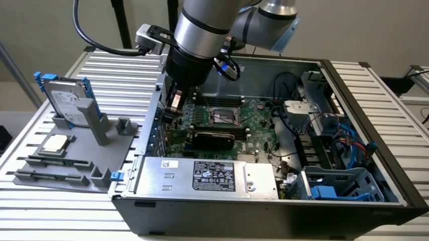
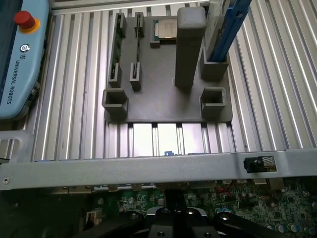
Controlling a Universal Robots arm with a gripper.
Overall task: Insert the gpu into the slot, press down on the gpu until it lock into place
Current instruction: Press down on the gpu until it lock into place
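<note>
The gpu (image 1: 211,136), a thin black card with a glossy shroud, lies across the green motherboard (image 1: 258,145) inside the open computer case, just behind the power supply. The blue slot is hidden; I cannot tell whether it lies under the card. My gripper (image 1: 172,108) hangs over the motherboard's edge at the case wall, toward the exterior view's left of the gpu and above it, apart from the card. In the wrist view the gripper's black body (image 2: 173,220) sits over the motherboard (image 2: 247,208), just inside the case wall (image 2: 148,166).
A silver labelled power-supply box (image 1: 208,175) fills the case's front. The processor socket (image 1: 224,114) and black memory slots (image 1: 221,100) lie behind the gpu. Outside the case stands a grey fixture (image 1: 74,150) (image 2: 163,94) with a hard drive (image 1: 67,98). A teach pendant (image 2: 15,59) lies on the table.
</note>
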